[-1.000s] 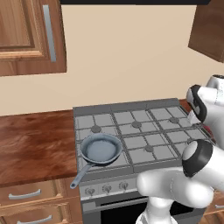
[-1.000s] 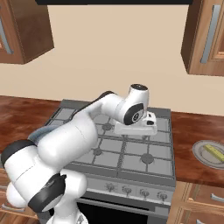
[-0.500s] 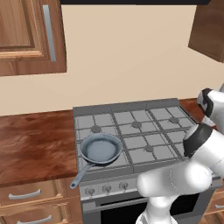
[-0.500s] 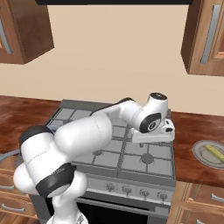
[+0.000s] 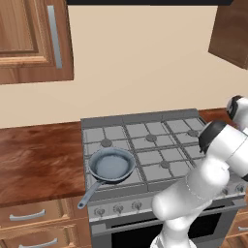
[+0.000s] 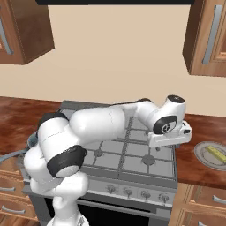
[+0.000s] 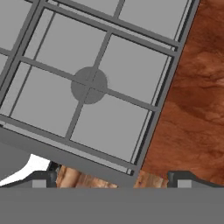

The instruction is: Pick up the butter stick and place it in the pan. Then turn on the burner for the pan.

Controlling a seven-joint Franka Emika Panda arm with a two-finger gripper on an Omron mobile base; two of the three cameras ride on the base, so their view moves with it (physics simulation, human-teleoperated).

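Claw is hanging wide open over the stove's right edge, nothing blocking beneath. Counter is lying bare between stove and plate holding butter. Pan is sitting front-left, bowl unobstructed, handle sticking out past the stove front.

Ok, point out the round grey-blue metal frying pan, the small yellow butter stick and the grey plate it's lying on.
Round grey-blue metal frying pan [image 5: 112, 164]: left base view, bowl floor.
Small yellow butter stick [image 6: 215, 153]: right base view, its middle.
Grey plate [image 6: 201, 154]: right base view, left rim.
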